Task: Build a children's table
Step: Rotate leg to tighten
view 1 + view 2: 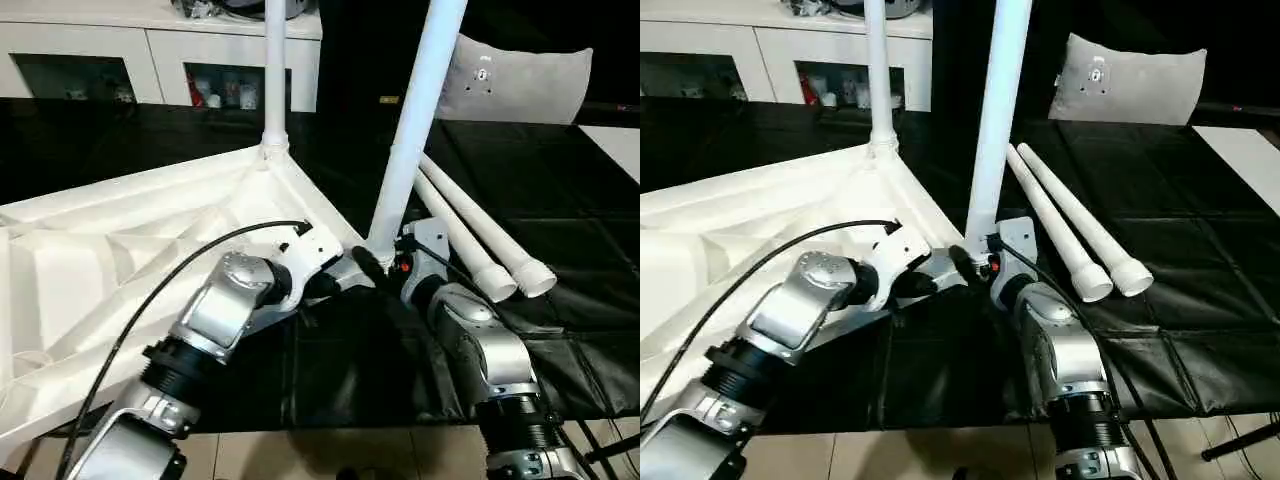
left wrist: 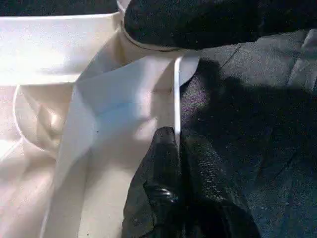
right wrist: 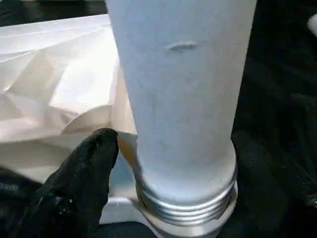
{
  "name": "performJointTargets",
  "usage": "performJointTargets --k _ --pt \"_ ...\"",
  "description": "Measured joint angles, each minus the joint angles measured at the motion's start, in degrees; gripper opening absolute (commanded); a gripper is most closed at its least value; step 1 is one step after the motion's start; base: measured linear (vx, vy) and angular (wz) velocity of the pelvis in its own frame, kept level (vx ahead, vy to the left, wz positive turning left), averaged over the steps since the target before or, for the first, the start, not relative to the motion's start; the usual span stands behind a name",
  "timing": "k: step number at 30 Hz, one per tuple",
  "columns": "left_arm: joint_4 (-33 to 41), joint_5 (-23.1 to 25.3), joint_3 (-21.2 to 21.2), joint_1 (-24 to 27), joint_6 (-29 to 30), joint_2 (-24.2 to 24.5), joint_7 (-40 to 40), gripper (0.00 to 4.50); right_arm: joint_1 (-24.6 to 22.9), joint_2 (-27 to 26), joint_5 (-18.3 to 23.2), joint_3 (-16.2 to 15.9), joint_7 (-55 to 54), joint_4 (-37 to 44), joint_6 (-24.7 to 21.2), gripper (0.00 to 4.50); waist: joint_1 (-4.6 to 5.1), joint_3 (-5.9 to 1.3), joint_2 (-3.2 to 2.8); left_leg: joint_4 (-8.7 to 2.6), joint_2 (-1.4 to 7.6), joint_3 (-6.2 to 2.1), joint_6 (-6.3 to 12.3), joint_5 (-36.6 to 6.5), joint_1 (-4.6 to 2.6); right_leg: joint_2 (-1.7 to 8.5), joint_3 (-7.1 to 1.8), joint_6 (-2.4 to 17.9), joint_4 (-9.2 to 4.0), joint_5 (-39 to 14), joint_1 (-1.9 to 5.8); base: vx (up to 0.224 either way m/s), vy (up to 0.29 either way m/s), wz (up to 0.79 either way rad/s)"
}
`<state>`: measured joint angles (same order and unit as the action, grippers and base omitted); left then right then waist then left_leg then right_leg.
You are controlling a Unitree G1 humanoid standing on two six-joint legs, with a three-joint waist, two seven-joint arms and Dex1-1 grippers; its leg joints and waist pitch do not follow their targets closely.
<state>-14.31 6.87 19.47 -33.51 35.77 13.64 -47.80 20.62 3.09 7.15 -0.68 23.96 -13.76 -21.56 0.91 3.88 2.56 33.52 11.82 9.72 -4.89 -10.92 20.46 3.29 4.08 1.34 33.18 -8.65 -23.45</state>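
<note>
Lying underside-up on black-covered table (image 1: 560,250): white square ribbed plastic tabletop (image 1: 110,250). Clenching its rim: left end effector (image 2: 176,148). Flanking tapered white tube leg (image 1: 415,120) at corner socket: right end effector (image 3: 163,168), released.

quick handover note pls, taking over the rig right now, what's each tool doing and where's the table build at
Left tool: shut, pinching the thin rim of the upside-down white plastic square tabletop near its corner.
Right tool: fingers either side of the base of a white tapered tube leg, whose threads show above the near corner socket, so not fully seated.
Done: another white leg stands in the far corner socket.
Left: seat this leg; fit the two loose white legs lying on the black mat.
</note>
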Motion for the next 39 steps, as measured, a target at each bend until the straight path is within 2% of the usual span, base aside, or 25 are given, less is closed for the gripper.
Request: performJointTargets --k 2,3,7,13,20,24,28,33,35,39 --pt "0.42 -0.38 0.15 0.31 -1.06 1.56 -1.18 0.0 -0.48 0.9 0.72 -0.48 2.6 0.41 0.48 4.2 -0.08 0.01 -0.02 -0.07 0.02 0.0 0.0 0.0 0.06 -0.02 0.01 0.2 0.01 0.11 -0.05 0.0 0.0 0.0" --pt "0.53 -0.41 0.21 0.41 -1.8 2.3 -1.94 0.0 -0.89 1.82 1.3 -0.94 3.97 1.02 0.47 4.4 -0.25 0.03 -0.05 -0.08 0.02 0.0 0.0 0.0 0.04 -0.02 0.01 0.2 0.0 0.12 -0.1 0.0 0.0 0.0" --pt "1.01 -0.54 0.59 1.19 -5.57 4.99 -4.84 0.0 -2.75 5.5 2.2 -2.34 9.49 3.58 0.38 4.4 -1.13 0.03 -0.06 -0.03 0.01 0.04 0.0 0.0 0.08 -0.01 -0.02 0.27 0.0 0.16 -0.27 0.0 0.0 0.0" --pt "0.77 -1.93 1.2 2.09 -12.01 10.26 -11.4 0.0 -4.78 13.23 3.89 -4.51 20.81 6.83 0.78 4.4 -1.87 0.03 -0.06 0.02 0.02 0.06 0.0 0.0 0.04 0.01 -0.04 0.27 0.05 0.16 -0.25 0.0 0.0 0.0" --pt "-0.45 -2.82 2.7 2.13 -19.32 14.28 -18.79 0.0 -4.57 18.3 6.4 -6.07 31.42 6.92 2.17 4.4 -3.1 -0.01 -0.12 0.1 0.02 0.06 0.0 0.01 -0.01 0.03 -0.05 0.28 0.12 0.17 -0.2 0.0 0.0 0.0" --pt "-1.92 -3.58 3.53 1.49 -23.22 16.87 -23.78 0.0 -2.8 22.95 6.82 -8.03 38.93 6.55 2.68 4.4 -3.31 -0.05 -0.07 0.16 0.01 0.07 0.0 0.01 -0.04 0.04 -0.06 0.28 0.19 0.17 -0.17 0.0 0.0 0.0" --pt "-2.37 -3.78 4.39 1.17 -25.89 17.97 -27.15 0.0 -0.64 23.67 5.04 -10.12 41.05 4.04 6.84 4.4 -3.52 -0.09 0.01 0.25 0.02 0.08 -0.01 0.02 -0.12 0.07 -0.07 0.24 0.39 0.14 -0.17 0.0 0.0 0.0" --pt "-2.36 -3.89 5.5 0.96 -27.85 18.04 -29.33 0.0 0.01 23.62 4.11 -11.83 43.56 1.92 8.85 4.4 -4.15 -0.12 0.11 0.37 0.02 0.1 -0.01 0.01 -0.11 0.1 -0.08 0.24 0.44 0.14 -0.14 0.0 0.0 0.0" --pt "-2.36 -3.98 5.74 0.95 -28.35 18.18 -29.67 0.0 0.11 23.62 4.12 -12.54 44.44 1.72 9.39 4.08 -4.27 -0.15 0.17 0.39 0.02 0.1 -0.01 0.01 -0.11 0.11 -0.09 0.23 0.5 0.14 -0.14 0.0 0.0 0.0" --pt "-2.4 -3.93 5.92 0.87 -28.9 18.35 -30.58 0.0 1.34 23.62 4.12 -13.44 45.53 0.54 10.61 3.87 -4.33 -0.16 0.28 0.48 0.02 0.1 -0.01 0.02 -0.13 0.12 -0.1 0.18 0.8 0.06 -0.2 0.0 0.0 0.0"
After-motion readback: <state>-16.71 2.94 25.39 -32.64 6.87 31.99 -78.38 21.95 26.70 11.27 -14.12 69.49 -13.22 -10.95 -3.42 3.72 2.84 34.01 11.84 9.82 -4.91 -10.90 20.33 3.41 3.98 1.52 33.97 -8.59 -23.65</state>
